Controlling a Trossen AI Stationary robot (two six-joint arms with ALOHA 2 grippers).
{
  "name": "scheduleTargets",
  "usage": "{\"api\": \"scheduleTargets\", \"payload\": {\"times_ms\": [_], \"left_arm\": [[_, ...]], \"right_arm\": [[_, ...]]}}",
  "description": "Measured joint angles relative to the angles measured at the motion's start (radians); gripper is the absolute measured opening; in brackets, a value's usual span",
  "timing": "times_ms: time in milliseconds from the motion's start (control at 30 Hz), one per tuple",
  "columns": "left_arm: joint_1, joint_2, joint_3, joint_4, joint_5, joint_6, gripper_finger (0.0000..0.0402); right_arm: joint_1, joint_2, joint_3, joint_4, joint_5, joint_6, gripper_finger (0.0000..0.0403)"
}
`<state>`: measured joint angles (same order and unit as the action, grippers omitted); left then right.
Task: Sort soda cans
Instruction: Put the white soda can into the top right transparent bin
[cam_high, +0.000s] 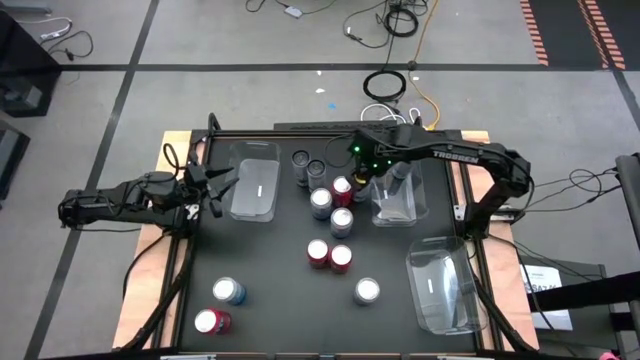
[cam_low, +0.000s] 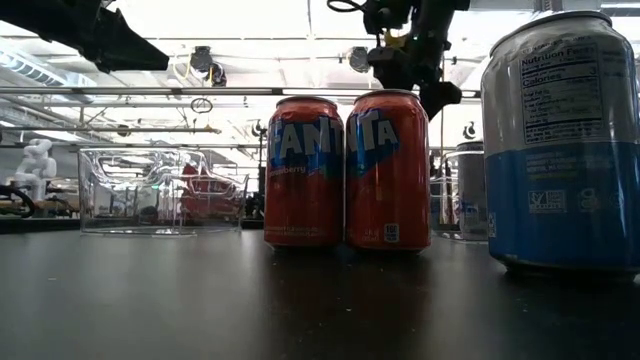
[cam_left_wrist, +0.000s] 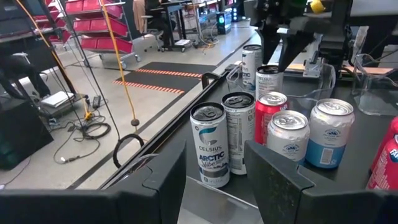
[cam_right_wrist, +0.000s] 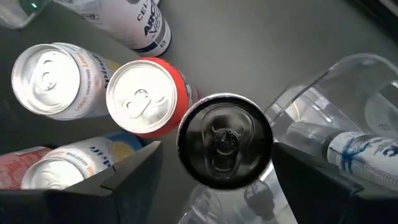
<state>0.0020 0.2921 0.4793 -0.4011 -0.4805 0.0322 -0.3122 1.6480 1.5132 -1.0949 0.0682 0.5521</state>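
Standing upright at the near edge of the black table (cam_high: 270, 300), a red can (cam_high: 212, 322) and a blue-and-silver can (cam_high: 229, 291) are seen. Farther back, a dark-topped can (cam_right_wrist: 225, 142) is just below the right gripper (cam_right_wrist: 214, 163) beside a clear plastic tray (cam_high: 397, 204). At the left edge, the left gripper (cam_high: 212, 186) is held with jaws partly open.

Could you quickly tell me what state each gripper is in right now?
Left gripper: partly open, empty, beside the left tray.
Right gripper: partly open above a dark can.
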Motion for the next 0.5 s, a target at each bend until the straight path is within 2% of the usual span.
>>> {"api": "scheduleTargets", "payload": {"times_ms": [500], "left_arm": [[0.0, 0.0, 0.0, 0.0, -0.001, 0.0, 0.0171]], "right_arm": [[0.0, -0.101, 0.0, 0.028, 0.012, -0.007, 0.0293]]}}
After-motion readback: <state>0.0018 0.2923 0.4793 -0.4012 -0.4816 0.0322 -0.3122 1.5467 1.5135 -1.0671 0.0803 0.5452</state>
